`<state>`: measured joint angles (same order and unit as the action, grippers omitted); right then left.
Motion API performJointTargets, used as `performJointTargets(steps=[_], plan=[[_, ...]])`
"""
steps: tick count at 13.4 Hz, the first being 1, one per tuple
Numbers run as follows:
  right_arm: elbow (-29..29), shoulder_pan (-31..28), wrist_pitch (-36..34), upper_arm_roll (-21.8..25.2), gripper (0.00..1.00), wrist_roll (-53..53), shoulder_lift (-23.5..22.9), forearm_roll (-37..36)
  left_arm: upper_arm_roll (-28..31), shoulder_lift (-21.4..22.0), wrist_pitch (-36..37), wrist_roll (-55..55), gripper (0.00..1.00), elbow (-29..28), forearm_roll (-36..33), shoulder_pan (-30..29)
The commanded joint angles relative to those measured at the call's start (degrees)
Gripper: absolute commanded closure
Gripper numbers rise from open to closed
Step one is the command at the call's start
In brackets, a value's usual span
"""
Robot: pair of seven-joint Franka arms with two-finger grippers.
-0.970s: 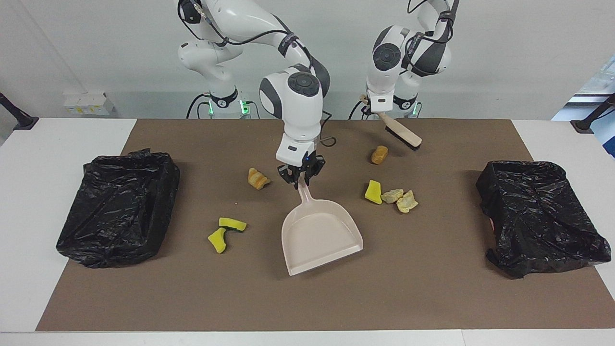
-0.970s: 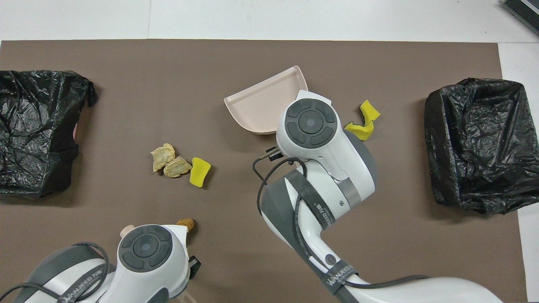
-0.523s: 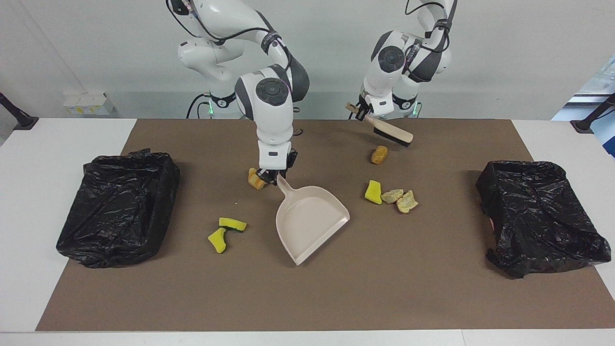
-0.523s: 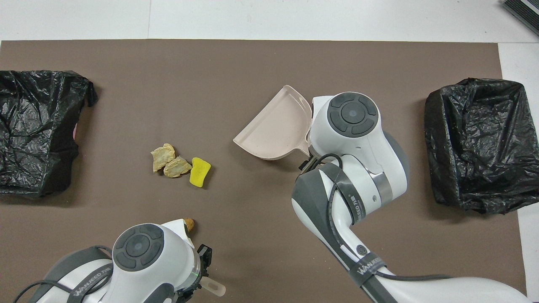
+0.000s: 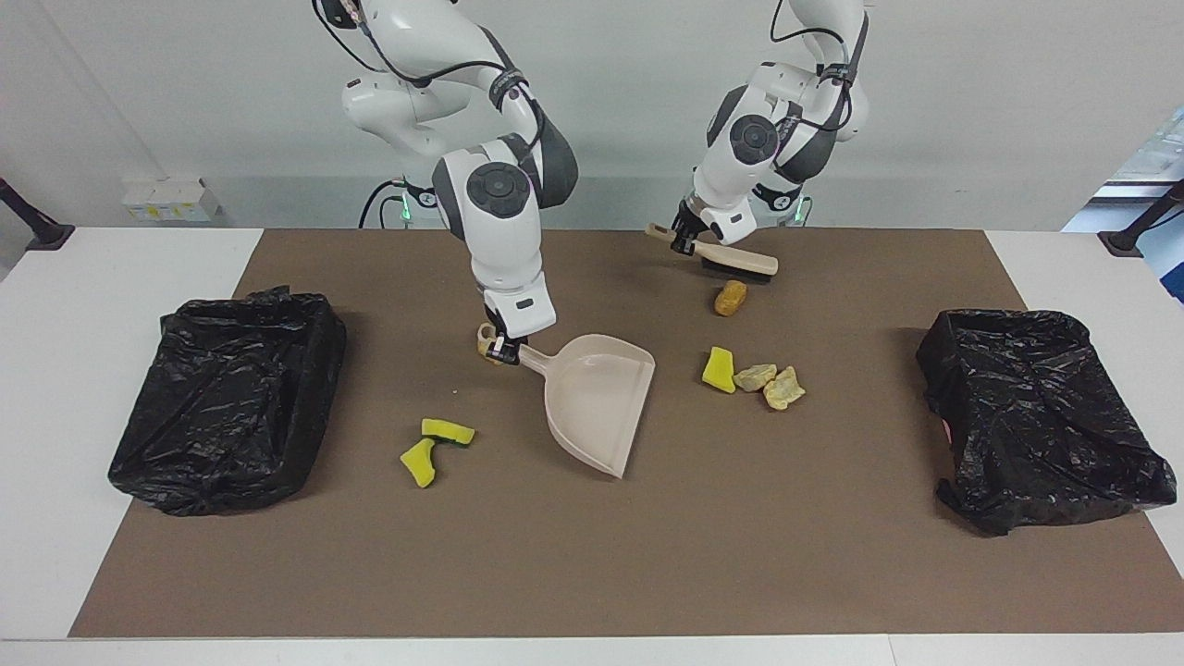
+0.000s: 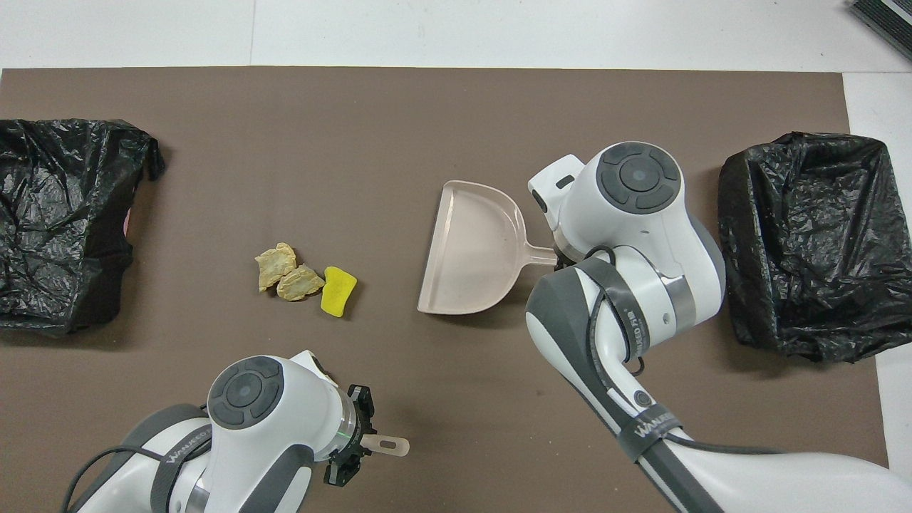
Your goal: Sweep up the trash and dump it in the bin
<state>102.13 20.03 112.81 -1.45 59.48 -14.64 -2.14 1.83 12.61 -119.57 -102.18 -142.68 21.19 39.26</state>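
Small yellow and tan trash pieces (image 5: 754,377) lie on our brown mat (image 5: 647,573). Our right gripper (image 5: 504,350) pinches the beige plastic dustpan (image 5: 592,398); our left gripper (image 5: 686,239) pinches the beige brush (image 5: 735,262).

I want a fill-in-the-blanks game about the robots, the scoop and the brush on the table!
1. The right gripper holds the beige plastic dustpan by its ____.
2. The left gripper holds the beige long-handled ____ with black bristles.
3. The number of black-bag-lined bins on the brown mat is ____.
4. The dustpan's inside is ____ of trash.

Missing words: handle; brush; two; empty
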Motion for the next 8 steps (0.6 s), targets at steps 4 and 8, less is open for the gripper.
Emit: performJointTargets(steps=[4, 8], plan=[[4.7, 3.0, 4.5, -0.5, 1.0, 6.3, 2.6, -6.9, 0.6, -6.7, -4.0, 4.6, 1.0, 7.2, 1.0, -6.5], [6.1, 4.0, 7.6, -0.6, 1.0, 6.6, 2.3, -9.3, 0.8, -6.9, -3.0, 16.5, 1.0, 7.4, 0.2, -8.9]])
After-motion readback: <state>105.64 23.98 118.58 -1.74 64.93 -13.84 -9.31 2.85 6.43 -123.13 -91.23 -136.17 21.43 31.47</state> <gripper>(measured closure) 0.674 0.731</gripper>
